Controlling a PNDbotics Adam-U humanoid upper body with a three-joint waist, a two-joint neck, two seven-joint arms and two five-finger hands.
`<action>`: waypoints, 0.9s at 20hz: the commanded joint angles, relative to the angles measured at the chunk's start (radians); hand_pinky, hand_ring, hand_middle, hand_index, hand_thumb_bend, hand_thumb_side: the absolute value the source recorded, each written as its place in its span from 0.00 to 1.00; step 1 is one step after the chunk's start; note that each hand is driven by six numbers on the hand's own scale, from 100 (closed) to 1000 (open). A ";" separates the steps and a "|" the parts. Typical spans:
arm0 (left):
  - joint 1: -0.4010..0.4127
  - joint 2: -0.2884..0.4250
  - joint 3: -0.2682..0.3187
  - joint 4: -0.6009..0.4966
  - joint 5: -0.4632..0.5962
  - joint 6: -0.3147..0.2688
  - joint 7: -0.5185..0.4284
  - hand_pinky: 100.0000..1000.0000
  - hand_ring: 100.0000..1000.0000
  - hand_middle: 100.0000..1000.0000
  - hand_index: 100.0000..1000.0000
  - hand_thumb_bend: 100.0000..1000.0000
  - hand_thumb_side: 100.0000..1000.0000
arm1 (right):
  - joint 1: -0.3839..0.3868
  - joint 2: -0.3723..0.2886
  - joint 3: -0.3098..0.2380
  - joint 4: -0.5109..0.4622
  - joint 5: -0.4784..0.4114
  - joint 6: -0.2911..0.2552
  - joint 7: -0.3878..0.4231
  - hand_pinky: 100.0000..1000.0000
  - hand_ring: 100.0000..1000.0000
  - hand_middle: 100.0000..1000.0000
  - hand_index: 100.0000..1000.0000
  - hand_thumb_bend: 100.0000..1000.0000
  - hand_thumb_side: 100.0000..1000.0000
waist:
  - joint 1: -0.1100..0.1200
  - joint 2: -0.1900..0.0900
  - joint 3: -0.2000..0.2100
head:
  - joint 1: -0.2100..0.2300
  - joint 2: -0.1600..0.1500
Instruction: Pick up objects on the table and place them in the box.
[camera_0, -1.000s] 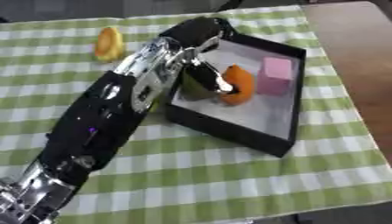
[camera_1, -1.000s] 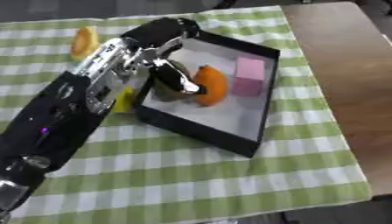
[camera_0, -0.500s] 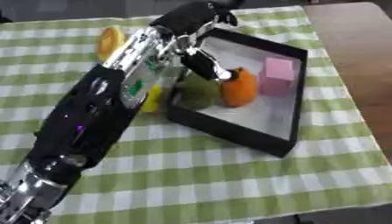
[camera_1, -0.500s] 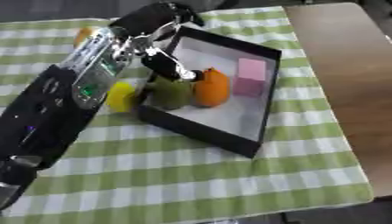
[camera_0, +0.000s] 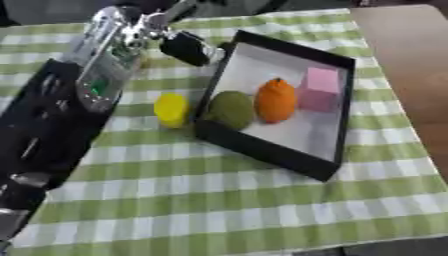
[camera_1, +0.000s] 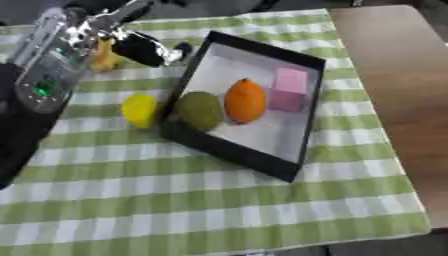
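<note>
So the black box (camera_0: 289, 150) sits on the green-and-white checked cloth (camera_0: 227, 200) covering the surface, and it's got three things inside: a dull green roundish fruit (camera_0: 230, 109), a glossy orange one (camera_0: 276, 100) right beside it, and a pink block (camera_0: 318, 89) touching the orange. A yellow lemon-like fruit (camera_0: 171, 109) lies just outside the box's left wall. The left hand (camera_0: 186, 46) hovers past the box's far-left corner, holding nothing; can't tell how curled its fingers are. Another yellowish thing (camera_1: 105, 56) peeks out behind the arm.
</note>
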 joint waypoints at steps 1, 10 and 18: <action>-0.004 0.044 0.023 0.002 0.038 0.015 -0.034 0.83 0.84 0.77 0.85 0.32 0.42 | -0.007 -0.054 -0.021 0.001 -0.004 -0.002 -0.004 0.85 0.86 0.73 0.82 0.00 0.39 | -0.011 -0.036 0.001 | -0.006 -0.002; 0.058 0.097 -0.015 -0.102 0.079 -0.015 -0.122 0.82 0.84 0.77 0.86 0.35 0.39 | 0.008 -0.056 -0.025 0.008 0.004 -0.003 -0.009 0.85 0.86 0.73 0.82 0.00 0.39 | -0.009 -0.034 0.007 | -0.003 -0.002; 0.096 0.143 -0.083 -0.199 0.157 0.047 -0.112 0.83 0.84 0.77 0.87 0.35 0.40 | 0.020 -0.056 -0.024 0.009 0.011 -0.006 -0.011 0.85 0.86 0.73 0.82 0.00 0.38 | -0.012 -0.036 0.014 | 0.010 -0.002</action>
